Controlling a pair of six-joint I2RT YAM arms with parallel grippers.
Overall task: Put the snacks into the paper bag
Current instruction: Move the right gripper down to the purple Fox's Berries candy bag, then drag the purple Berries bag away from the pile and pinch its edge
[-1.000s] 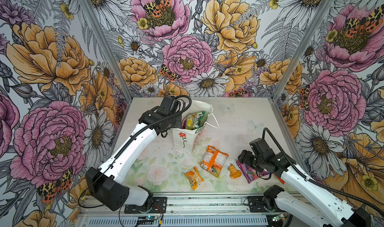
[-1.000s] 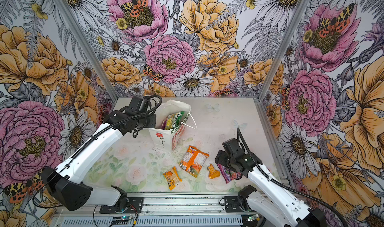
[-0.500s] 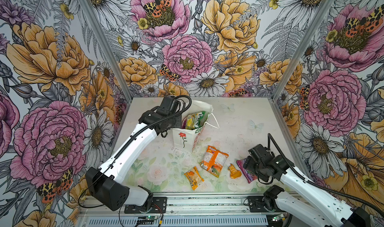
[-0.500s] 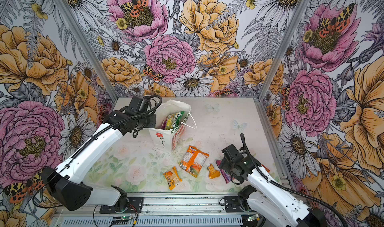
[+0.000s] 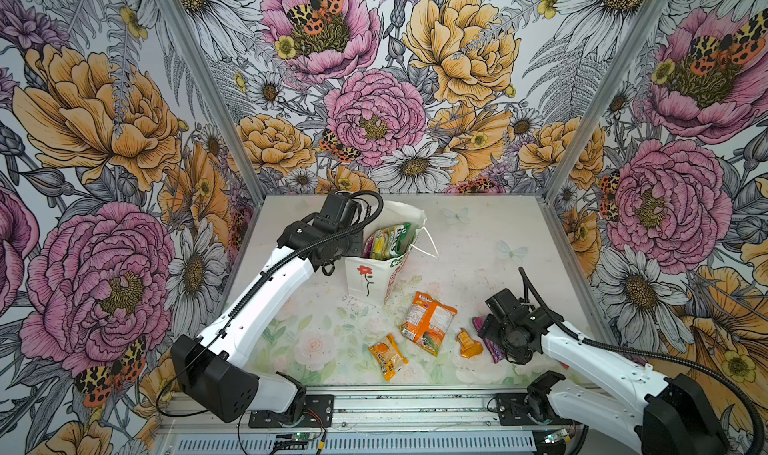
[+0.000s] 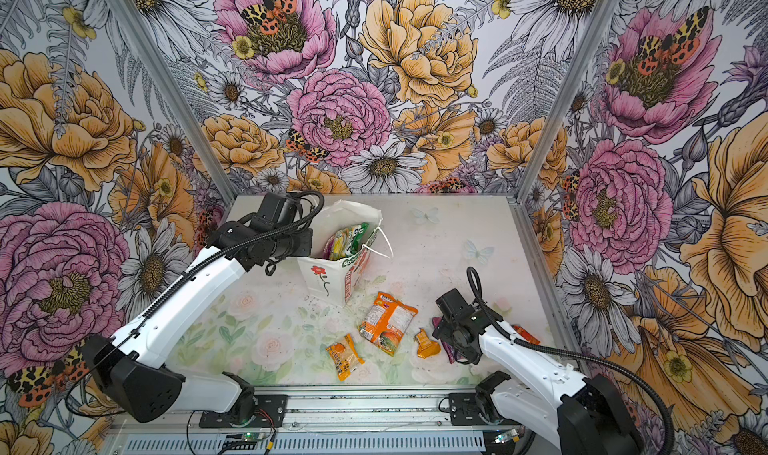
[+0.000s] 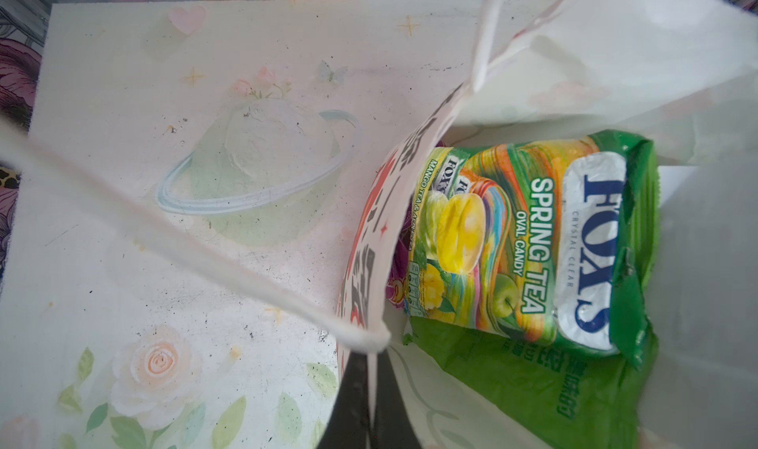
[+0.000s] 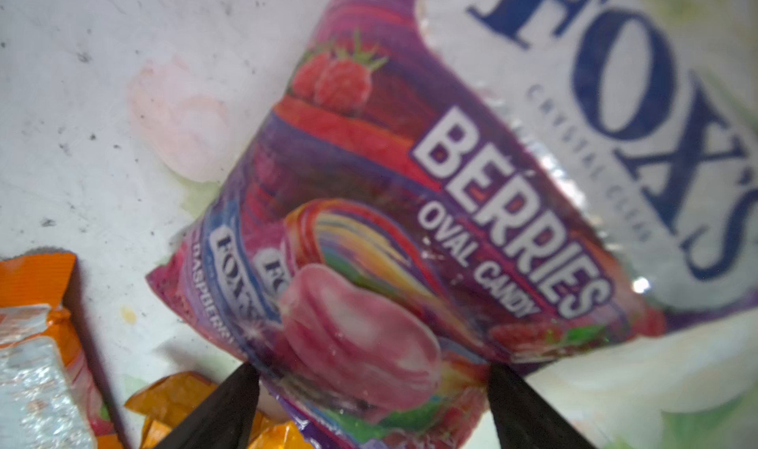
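Right fingers (image 8: 221, 414) released, spread astride one end of the purple bag (image 8: 389, 221), flat on the table (image 5: 478, 245) at near right. Step, as judged: grasp it. Lower until both tips meet the table, pinch the flat seam rather than the puffed middle, keep clear of the orange sachet (image 5: 468, 342) just beside. Farther back: left fingers (image 7: 352, 406) clenched on the paper bag (image 5: 365, 280) rim, holding its mouth open; green bag (image 7: 533, 242) already inside. Carry over the rim, then let go
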